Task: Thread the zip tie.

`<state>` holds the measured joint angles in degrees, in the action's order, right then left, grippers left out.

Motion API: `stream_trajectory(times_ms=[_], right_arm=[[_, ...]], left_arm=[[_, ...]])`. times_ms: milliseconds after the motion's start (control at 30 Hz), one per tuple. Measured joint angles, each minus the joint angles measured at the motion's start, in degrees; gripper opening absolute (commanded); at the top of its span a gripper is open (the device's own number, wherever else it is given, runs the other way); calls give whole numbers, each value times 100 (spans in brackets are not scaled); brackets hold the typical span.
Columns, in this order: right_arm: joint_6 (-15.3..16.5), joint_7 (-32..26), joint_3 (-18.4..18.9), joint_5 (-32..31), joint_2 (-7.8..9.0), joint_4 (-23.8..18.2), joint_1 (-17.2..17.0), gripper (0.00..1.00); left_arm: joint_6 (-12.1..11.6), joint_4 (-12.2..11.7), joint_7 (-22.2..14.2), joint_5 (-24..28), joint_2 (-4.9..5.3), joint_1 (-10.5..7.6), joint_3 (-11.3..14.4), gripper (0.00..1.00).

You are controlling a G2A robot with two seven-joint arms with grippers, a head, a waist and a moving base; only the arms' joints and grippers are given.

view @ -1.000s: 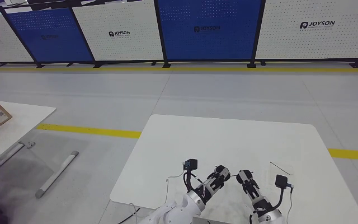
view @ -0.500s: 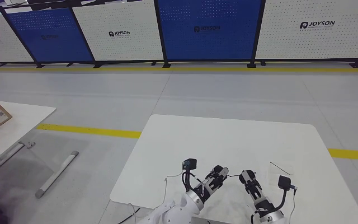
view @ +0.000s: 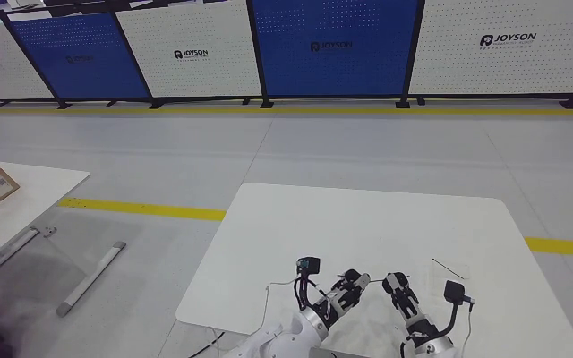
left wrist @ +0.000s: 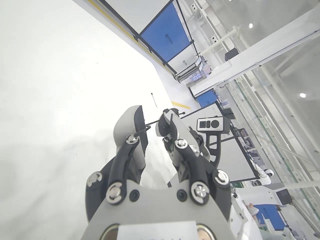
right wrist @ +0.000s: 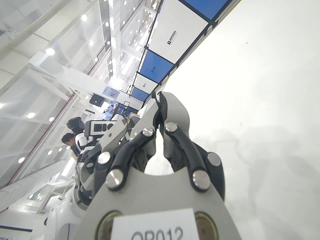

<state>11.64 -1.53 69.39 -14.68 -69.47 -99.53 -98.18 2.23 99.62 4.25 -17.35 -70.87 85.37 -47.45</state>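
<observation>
One thin black zip tie [left wrist: 152,124] is pinched at the very tip of the closed right jaws, with a short stub poking out past them. Its strap is held off the bench [view: 358,224] and stretches sideways to the parted left jaws. There it meets the ribbed inner pad of one jaw and kinks. A second zip tie [view: 449,268], likewise thin, black and straight, lies flat on the white bench. It is beyond the right jaws, on the side away from the left jaws, well apart from both.
</observation>
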Motion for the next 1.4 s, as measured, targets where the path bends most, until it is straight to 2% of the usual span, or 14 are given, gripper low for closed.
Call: stream_trajectory(times_ms=[300, 400, 467, 1167, 1367, 1400], right_arm=[[40, -10, 18, -16, -15, 2, -5, 0], [50, -28, 17, -40, -19, -4, -13, 0], [55, -29, 17, -56, -21, -9, -20, 0], [28, -224, -2, -90, -50, 9, 7, 0], [159, -343, -6, 51, -58, 64, 46, 0], [197, -343, -4, 83, -60, 82, 48, 35]], left_arm=[[105, -73, -123, -90, -22, -29, 37, 17], [134, -87, -108, -64, -32, -30, 26, 12], [139, -91, -92, -46, -37, -29, 15, 0], [-3, -102, -120, -111, -62, 18, -28, 0], [10, -130, -97, -98, -69, 43, -55, 0], [46, -144, -86, -81, -73, 43, -64, 0]])
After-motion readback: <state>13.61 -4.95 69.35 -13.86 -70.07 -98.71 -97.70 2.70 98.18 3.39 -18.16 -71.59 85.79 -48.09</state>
